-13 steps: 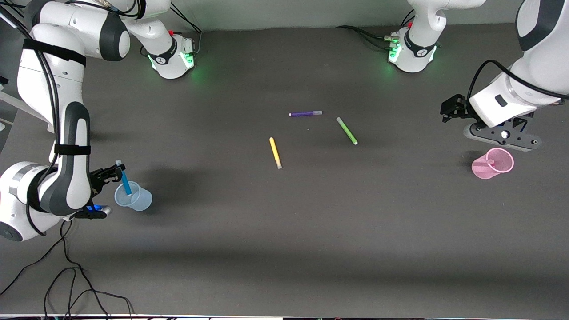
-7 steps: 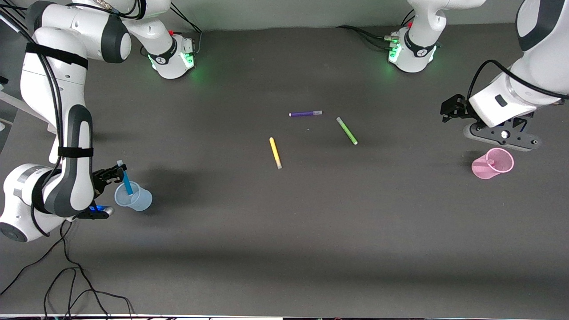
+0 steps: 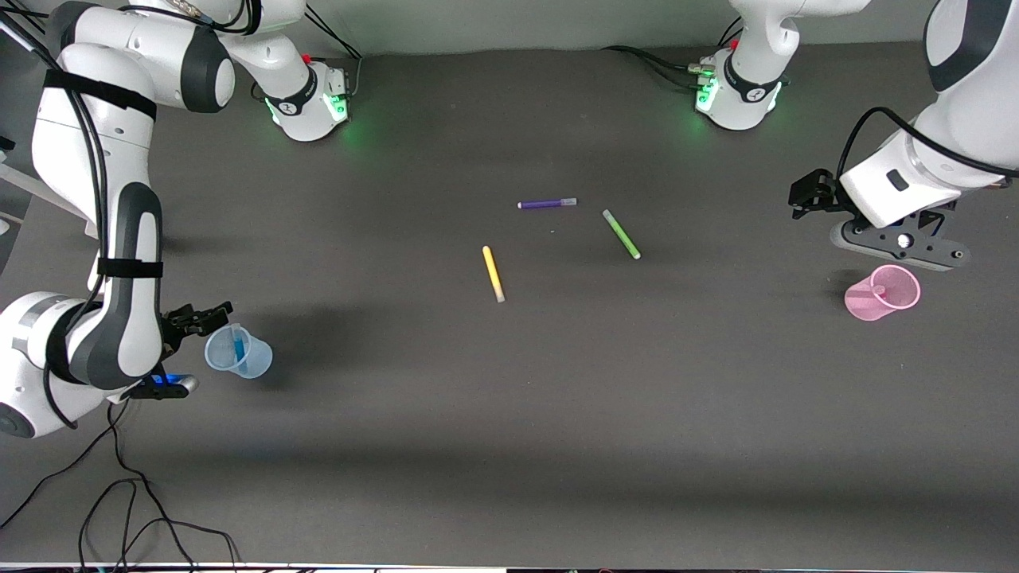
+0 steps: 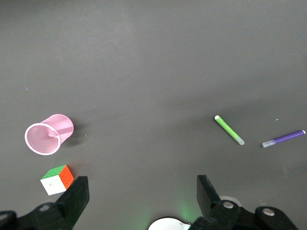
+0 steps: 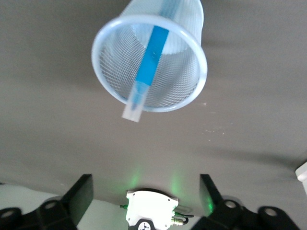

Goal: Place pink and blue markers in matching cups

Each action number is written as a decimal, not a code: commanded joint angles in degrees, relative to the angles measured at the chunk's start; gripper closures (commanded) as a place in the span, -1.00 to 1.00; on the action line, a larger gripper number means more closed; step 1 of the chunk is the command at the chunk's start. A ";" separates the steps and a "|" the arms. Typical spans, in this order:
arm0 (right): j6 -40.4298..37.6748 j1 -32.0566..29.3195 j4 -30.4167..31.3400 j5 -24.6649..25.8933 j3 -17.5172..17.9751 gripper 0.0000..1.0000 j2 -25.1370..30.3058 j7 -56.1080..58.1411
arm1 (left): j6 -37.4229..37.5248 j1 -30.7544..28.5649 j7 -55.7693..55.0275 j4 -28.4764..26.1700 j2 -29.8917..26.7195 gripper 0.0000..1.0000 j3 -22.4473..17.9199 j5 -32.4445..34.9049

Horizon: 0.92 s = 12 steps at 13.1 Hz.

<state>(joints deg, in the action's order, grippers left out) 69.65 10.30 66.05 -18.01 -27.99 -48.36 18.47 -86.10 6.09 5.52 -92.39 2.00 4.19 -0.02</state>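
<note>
I'm seeing the blue marker [image 5: 149, 62] sitting in the blue cup [image 3: 239, 351], right gripper [image 3: 185, 350] hovering beside it, fingers apart. Left gripper [image 3: 898, 239] is hanging spread above the pink cup [image 4: 48, 134], pink marker [image 3: 879, 290] inside.

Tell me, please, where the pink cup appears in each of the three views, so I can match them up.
Front view: the pink cup stands at the left arm's end of the table, just below the left gripper.
Left wrist view: the cup sits beside a small colour cube.
Right wrist view: not in it; only the blue cup shows.
Shared landmark: the green marker, in the front and left wrist views.
</note>
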 commanded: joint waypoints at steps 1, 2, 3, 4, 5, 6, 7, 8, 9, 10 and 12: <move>-1.18 1.91 -1.63 0.78 -0.92 -0.99 2.90 0.42 | 1.64 0.15 -0.77 1.95 0.90 -0.99 0.03 0.81; -1.18 3.75 -1.45 2.87 -1.01 -0.99 5.35 -2.19 | 1.64 0.24 -0.77 1.95 0.90 -0.99 0.03 0.90; -1.00 5.33 -1.36 4.98 -1.01 -0.99 7.90 -6.04 | 1.64 0.33 -0.86 1.95 0.90 -0.99 0.03 0.81; -0.66 7.00 -0.93 6.14 -1.01 -1.00 10.80 -8.78 | 1.55 0.24 -0.86 1.95 0.90 -0.99 0.03 0.81; -0.65 7.54 -0.84 6.50 -1.01 -1.00 12.91 -10.02 | 1.64 0.07 -0.69 1.95 0.90 -0.99 0.03 0.90; -0.48 7.81 -0.05 6.59 -1.01 -1.00 14.94 -10.99 | 1.64 0.06 -0.69 1.95 0.90 -0.99 0.03 0.90; 1.00 7.98 1.17 6.67 -1.01 -1.00 17.13 -11.96 | 1.64 0.15 -0.77 1.95 0.90 -0.99 0.03 0.81; 2.58 8.59 3.28 6.76 -1.01 -1.00 19.50 -13.01 | 1.55 0.24 -0.77 1.95 0.90 -0.99 0.03 0.90; 4.51 9.12 5.73 7.63 -1.10 -1.00 22.40 -14.85 | 1.64 0.07 -0.69 1.95 0.90 -0.99 0.03 0.81; 6.80 10.61 8.54 8.95 -1.01 -1.00 25.30 -16.35 | 1.82 0.06 -0.69 1.87 0.90 -0.99 0.03 0.90; 12.15 13.77 15.48 12.28 -1.01 -1.00 31.88 -18.90 | 1.64 0.15 -0.77 1.95 0.90 -0.99 0.03 0.90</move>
<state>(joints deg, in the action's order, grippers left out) 76.08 19.87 71.30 -9.14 -28.97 -25.05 3.69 -86.01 6.07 5.52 -92.32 2.23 4.17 -0.01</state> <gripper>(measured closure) 0.000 0.000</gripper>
